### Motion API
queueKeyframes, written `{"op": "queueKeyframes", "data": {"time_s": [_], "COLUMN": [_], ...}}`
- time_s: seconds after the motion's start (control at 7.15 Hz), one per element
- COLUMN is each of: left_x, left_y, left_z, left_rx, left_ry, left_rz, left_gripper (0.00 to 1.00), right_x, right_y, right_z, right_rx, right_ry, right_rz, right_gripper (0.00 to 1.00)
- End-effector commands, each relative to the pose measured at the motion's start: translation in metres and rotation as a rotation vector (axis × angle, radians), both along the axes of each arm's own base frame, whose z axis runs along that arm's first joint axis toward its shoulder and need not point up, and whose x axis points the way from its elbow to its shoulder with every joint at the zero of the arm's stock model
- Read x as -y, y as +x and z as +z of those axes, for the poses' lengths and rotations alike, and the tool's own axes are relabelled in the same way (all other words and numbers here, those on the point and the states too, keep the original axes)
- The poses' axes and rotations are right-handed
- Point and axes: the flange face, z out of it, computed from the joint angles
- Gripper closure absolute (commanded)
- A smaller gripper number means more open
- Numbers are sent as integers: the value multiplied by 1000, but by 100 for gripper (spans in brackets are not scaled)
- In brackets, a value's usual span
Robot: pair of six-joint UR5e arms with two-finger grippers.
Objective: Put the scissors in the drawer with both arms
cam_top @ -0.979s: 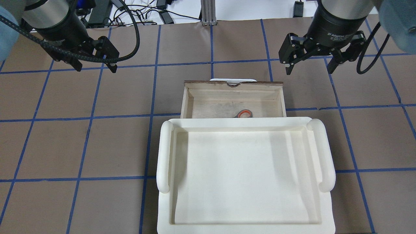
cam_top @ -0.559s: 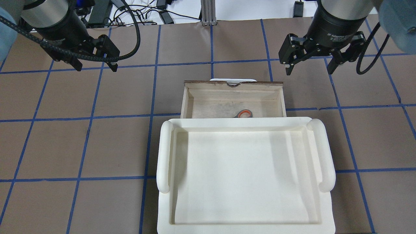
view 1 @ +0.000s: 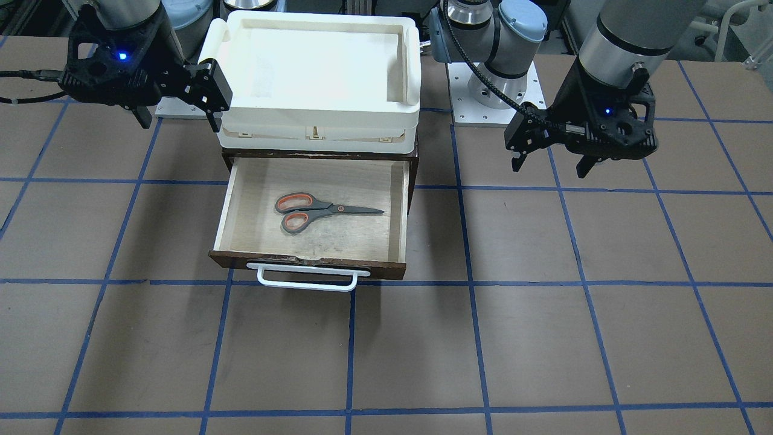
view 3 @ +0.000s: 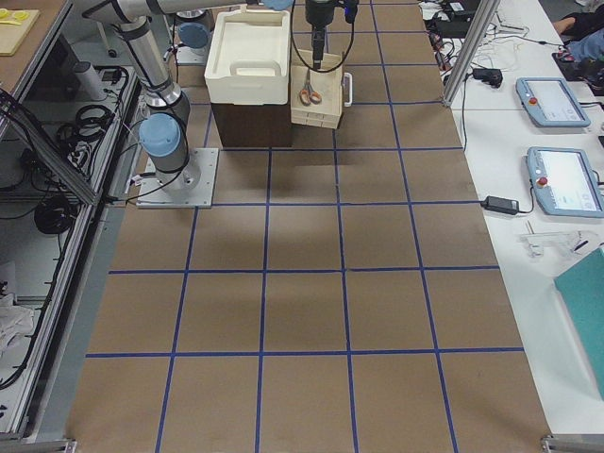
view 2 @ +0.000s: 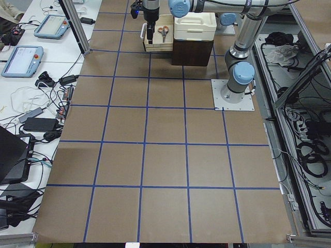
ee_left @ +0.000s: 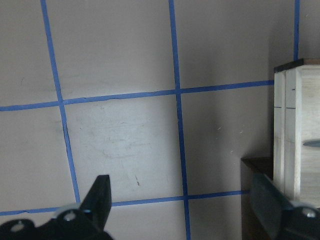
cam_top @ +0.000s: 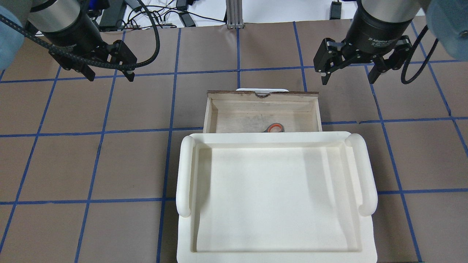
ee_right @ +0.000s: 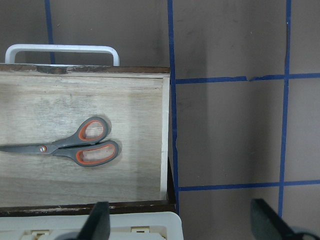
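The scissors (view 1: 320, 211) lie flat inside the open drawer (view 1: 308, 261), handles toward the robot's right and blades toward its left. In the overhead view only one orange-lined loop (cam_top: 275, 128) shows. The right wrist view shows the scissors (ee_right: 80, 145), all but the blade tips, on the drawer's pale floor. My left gripper (cam_top: 109, 75) is open and empty, above the table to the left of the drawer (cam_top: 263, 95). My right gripper (cam_top: 348, 78) is open and empty, above the table just past the drawer's right front corner. Neither gripper touches anything.
A cream-white plastic tray (cam_top: 184, 175) sits on top of the dark cabinet and hides the drawer's rear part from above. The drawer's white bar handle (view 1: 307, 281) faces away from the robot. The brown table has a blue tape grid; cables and devices lie beyond its far edge.
My left gripper has shifted slightly to the right in the overhead view. My right gripper, the drawer and the scissors have not moved.
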Motion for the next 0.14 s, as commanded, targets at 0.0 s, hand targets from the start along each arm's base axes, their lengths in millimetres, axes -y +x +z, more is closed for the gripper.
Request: {"op": "queueKeyframes", "data": {"time_s": [0.0], "left_x": [-1], "left_y": [0], "left_z": [0], "left_rx": [-1], "left_ry": [0], "left_rz": [-1], "left_gripper": [0], "right_x": [0], "right_y": [0], "right_z": [0], "right_rx": [0], "right_ry": [2], "right_rz": [0], "right_gripper": [0]}}
